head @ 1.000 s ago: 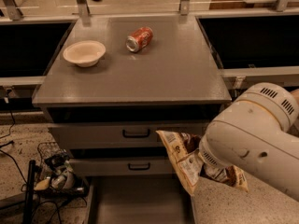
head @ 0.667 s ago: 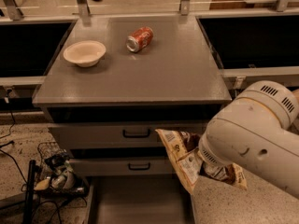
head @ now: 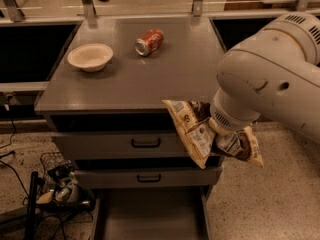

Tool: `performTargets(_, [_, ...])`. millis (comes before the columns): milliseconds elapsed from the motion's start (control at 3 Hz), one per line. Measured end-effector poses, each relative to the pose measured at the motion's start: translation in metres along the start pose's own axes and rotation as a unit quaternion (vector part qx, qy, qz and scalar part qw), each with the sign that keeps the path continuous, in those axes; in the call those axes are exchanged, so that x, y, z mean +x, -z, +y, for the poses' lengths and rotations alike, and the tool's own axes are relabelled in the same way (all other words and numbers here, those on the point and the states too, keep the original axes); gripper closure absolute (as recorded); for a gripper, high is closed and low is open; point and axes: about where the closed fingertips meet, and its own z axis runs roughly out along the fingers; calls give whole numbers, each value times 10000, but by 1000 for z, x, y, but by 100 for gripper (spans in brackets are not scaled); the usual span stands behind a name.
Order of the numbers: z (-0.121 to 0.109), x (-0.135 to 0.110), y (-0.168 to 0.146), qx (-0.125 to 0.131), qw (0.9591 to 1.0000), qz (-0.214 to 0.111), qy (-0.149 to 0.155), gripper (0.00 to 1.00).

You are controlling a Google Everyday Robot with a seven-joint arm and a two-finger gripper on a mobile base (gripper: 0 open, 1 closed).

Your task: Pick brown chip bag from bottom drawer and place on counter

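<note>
The brown chip bag (head: 197, 134), tan and dark brown with a white label, hangs in the air in front of the cabinet's right side, its top corner level with the counter's front edge. My gripper (head: 222, 130) is at the end of the big white arm (head: 270, 79). It is mostly hidden behind the wrist and is shut on the bag's middle. The bottom drawer (head: 150, 216) stands pulled open below, with its grey floor showing. The counter (head: 170, 79) lies behind and to the left of the bag.
A red soda can (head: 149, 42) lies on its side at the counter's back middle. A cream bowl (head: 90, 57) sits at its left. Two upper drawers with black handles (head: 145, 143) are closed. A wire basket and cables (head: 60, 186) lie on the floor at left.
The arm has risen, lifting the bag from in front of the middle drawers up to the counter's edge level.
</note>
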Motion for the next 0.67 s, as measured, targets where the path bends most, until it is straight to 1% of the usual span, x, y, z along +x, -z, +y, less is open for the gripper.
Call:
performTargets(333, [-3,-2,2,31,10000,7,1,100])
performTargets(667, [-20,-12,20,231,9997,-6,9,100])
